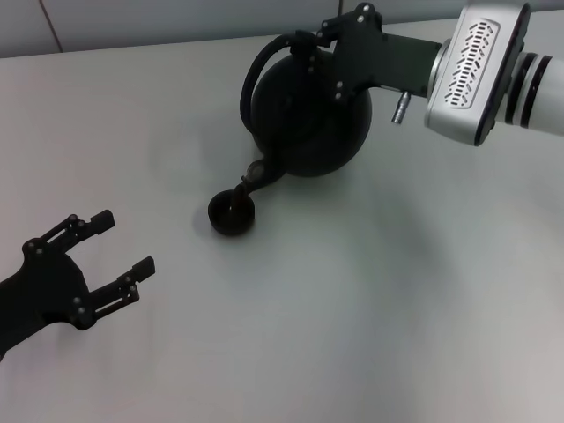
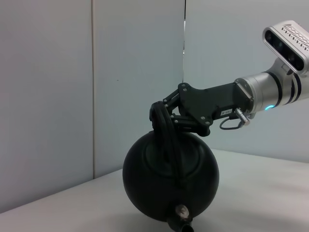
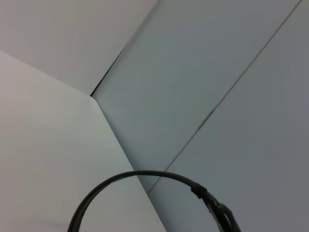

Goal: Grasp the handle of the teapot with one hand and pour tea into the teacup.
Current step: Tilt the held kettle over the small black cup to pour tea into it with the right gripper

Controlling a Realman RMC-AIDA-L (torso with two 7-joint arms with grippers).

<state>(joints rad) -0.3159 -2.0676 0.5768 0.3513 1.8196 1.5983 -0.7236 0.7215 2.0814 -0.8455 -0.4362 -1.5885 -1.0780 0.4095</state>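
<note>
The round black teapot [image 1: 313, 123] hangs tilted above the table, spout [image 1: 256, 176] pointing down toward the small dark teacup [image 1: 232, 212] just below it. My right gripper [image 1: 304, 44] is shut on the arched black handle [image 1: 256, 75] at the pot's top. In the left wrist view the teapot [image 2: 169, 176] is tipped toward the camera, with the right gripper [image 2: 161, 113] clamped on the handle [image 2: 169, 140]. The right wrist view shows only the handle's hoop [image 3: 140, 181]. My left gripper [image 1: 119, 251] rests open at the near left, apart from both objects.
A light grey table [image 1: 370, 308] spreads around the cup and pot. Pale wall panels [image 2: 96, 72] stand behind the table's far edge.
</note>
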